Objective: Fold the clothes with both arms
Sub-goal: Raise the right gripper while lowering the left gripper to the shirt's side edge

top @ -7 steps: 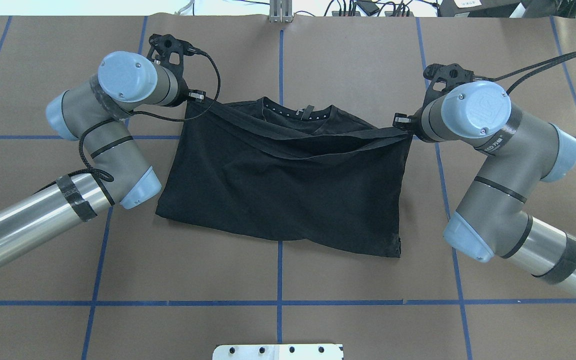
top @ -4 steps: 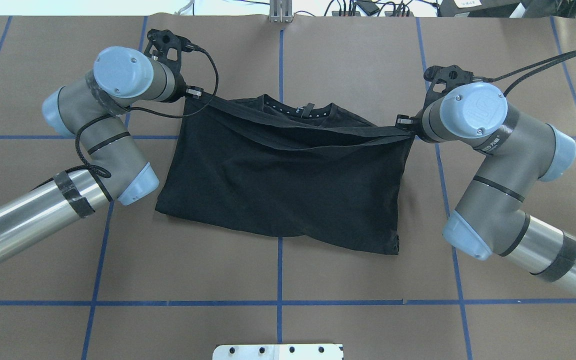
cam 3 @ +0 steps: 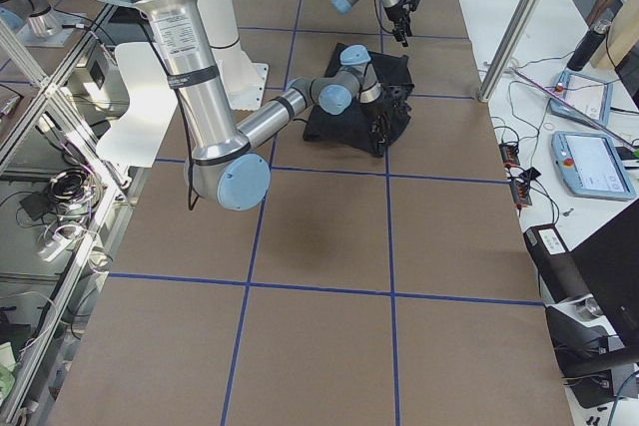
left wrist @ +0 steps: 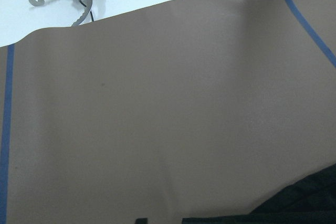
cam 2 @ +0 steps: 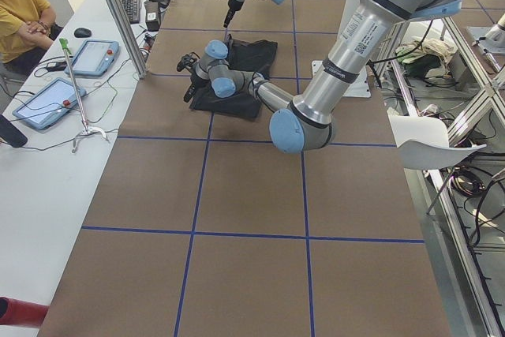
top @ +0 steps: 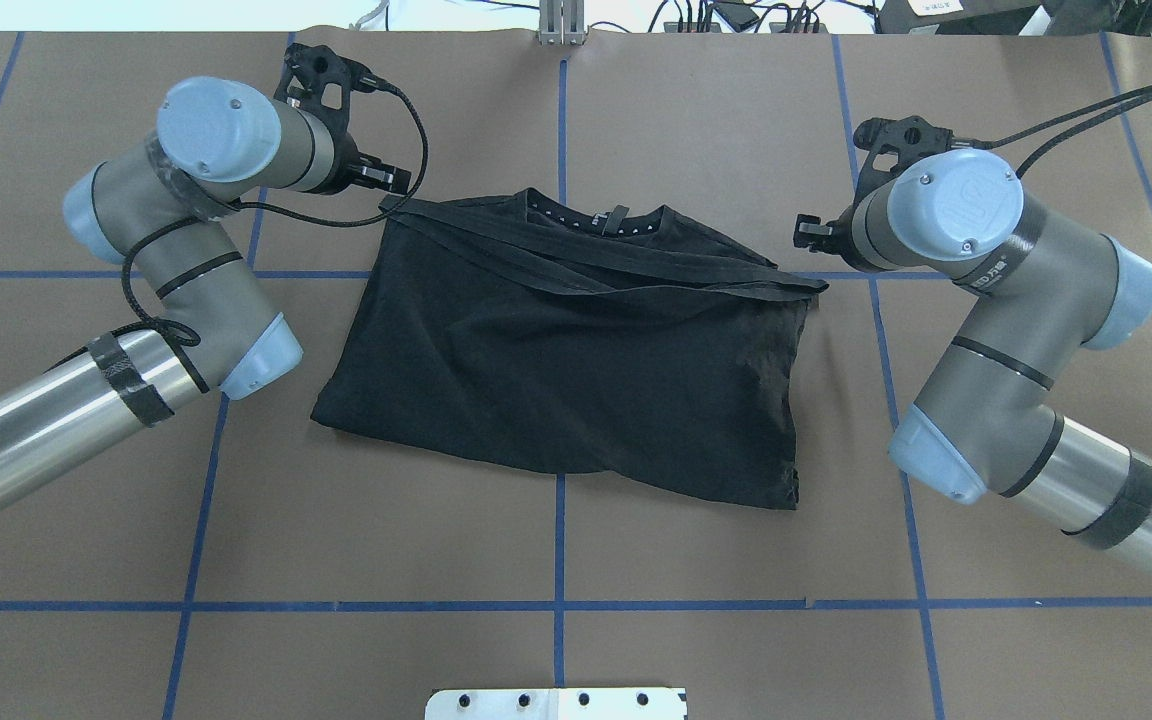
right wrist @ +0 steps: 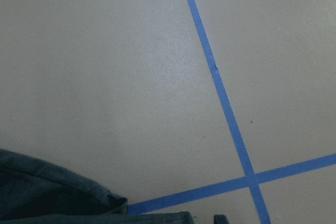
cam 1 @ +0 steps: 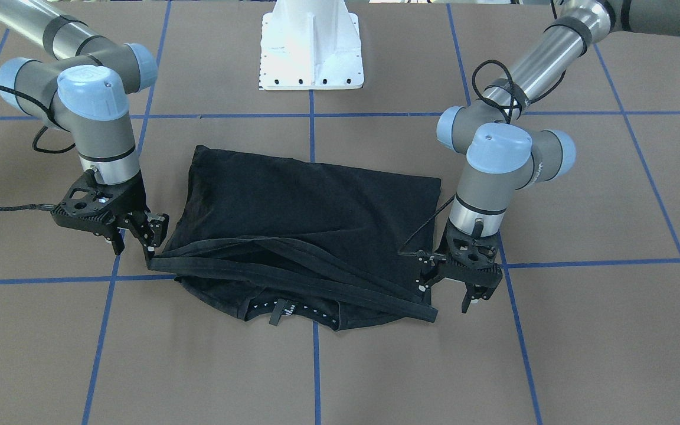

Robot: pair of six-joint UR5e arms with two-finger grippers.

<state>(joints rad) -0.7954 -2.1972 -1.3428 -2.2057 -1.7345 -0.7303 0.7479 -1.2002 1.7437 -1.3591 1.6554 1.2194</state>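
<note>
A black short-sleeved T-shirt (top: 576, 380) lies folded double on the brown paper-covered table with a blue tape grid (top: 636, 560), roughly in the middle and across the central tape line. Its collar (top: 596, 222) is on the side away from the robot. A doubled hem band (top: 636, 275) runs slantwise across the cloth just short of the collar, from one far corner to the other. The black two-finger left gripper (cam 1: 446, 293) hangs just beside the corner of the shirt on the robot's left; its fingers are spread apart and hold nothing. The black two-finger right gripper (cam 1: 134, 248) stands by the opposite corner, likewise spread and empty. In the front-facing view one of its fingers (cam 1: 150, 239) is very near the end of the hem band; whether it touches cannot be told. From overhead both grippers sit slightly beyond the far edge of the shirt, clear of the cloth. Each wrist camera catches only a dark edge of fabric at the bottom of its picture.
</note>
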